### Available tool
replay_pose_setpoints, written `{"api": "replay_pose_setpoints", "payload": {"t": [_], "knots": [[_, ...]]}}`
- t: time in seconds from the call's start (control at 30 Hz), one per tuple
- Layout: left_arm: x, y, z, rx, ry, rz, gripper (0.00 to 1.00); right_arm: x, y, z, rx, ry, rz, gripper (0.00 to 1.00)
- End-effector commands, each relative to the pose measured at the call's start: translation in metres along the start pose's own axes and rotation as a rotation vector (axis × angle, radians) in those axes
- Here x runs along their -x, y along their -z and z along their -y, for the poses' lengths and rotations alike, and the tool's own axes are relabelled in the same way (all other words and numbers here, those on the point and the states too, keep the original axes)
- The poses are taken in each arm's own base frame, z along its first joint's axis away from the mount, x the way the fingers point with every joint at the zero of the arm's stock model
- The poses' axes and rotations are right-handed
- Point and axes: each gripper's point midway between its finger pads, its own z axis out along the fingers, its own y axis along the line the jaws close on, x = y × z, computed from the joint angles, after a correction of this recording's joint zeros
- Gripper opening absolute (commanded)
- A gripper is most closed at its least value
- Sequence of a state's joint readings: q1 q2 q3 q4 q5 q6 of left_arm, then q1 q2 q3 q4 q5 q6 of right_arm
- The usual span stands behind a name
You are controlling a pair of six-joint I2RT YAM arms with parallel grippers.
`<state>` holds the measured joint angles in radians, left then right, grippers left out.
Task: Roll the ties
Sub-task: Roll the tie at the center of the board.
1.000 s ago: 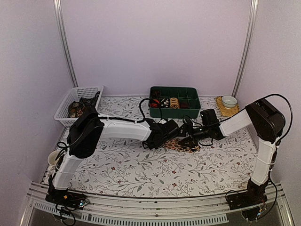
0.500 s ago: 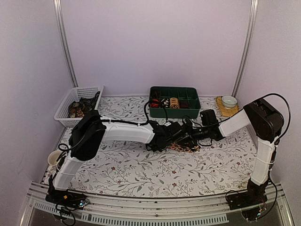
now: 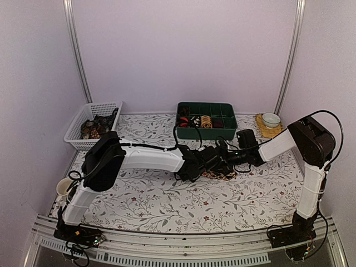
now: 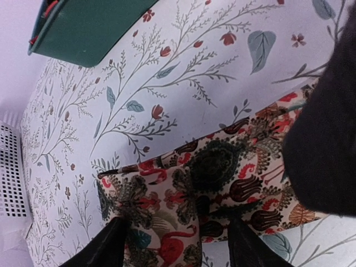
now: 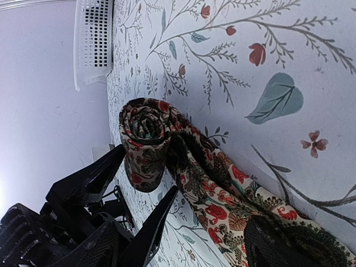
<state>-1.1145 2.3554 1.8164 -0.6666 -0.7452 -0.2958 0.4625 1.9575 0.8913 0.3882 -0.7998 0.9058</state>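
Floral brown tie [image 5: 222,206] lies mid-table [image 3: 167,206], one end rolled up. My left jaws are open astride the roll [image 5: 146,139], gripping nothing; my right jaws are wide open over the flat tail [image 4: 222,167]. My call: pinch the roll squarely, turn it tight, right pins the tail.

Across the table [image 3: 167,203], a pale cloth [image 4: 183,72] printed with leafy twigs and small red flowers. At the far left corner, a white mesh basket [image 3: 75,133] with dark things inside. At the middle of the far edge, a green compartment tray [image 3: 207,134], several compartments filled. At the far right, a woven coaster [image 3: 266,132] bearing a small bowl [image 3: 271,119]. By the near left edge, a white cup [image 3: 63,188]. Near the middle, apart from the rest, one tie [image 3: 219,173], dark with red and cream floral print: one end wound into a tight roll, the remainder flat on the cloth.
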Motion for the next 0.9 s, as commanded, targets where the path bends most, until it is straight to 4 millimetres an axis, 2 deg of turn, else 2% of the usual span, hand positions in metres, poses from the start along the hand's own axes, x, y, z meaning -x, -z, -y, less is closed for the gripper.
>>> {"api": "replay_pose_setpoints", "payload": {"t": [0.0,0.13,0.3,0.4,0.5,0.63,0.77,0.87], "knots": [[0.025,0.02,-0.014,-0.026,0.05,0.069,0.63,0.007,-0.002,0.0,-0.015,0.001,0.008,0.78],[0.046,0.033,-0.028,-0.045,0.082,0.135,0.68,0.014,0.005,-0.019,-0.011,0.043,0.028,0.78],[0.069,0.061,-0.03,-0.198,0.158,0.238,0.7,0.021,0.013,-0.042,-0.005,0.095,0.05,0.78],[0.075,0.076,-0.035,-0.284,0.216,0.277,0.73,0.024,0.015,-0.057,0.011,0.125,0.058,0.78],[0.075,0.09,-0.05,-0.352,0.293,0.294,0.74,0.026,0.012,-0.074,0.037,0.155,0.056,0.78],[0.064,0.099,-0.082,-0.428,0.426,0.305,0.72,0.021,-0.004,-0.099,0.08,0.203,0.025,0.78],[0.031,0.083,-0.119,-0.495,0.587,0.277,0.69,0.016,-0.024,-0.12,0.118,0.234,-0.003,0.77],[0.009,0.068,-0.134,-0.554,0.685,0.27,0.69,0.013,-0.04,-0.131,0.148,0.252,-0.022,0.77]]}}
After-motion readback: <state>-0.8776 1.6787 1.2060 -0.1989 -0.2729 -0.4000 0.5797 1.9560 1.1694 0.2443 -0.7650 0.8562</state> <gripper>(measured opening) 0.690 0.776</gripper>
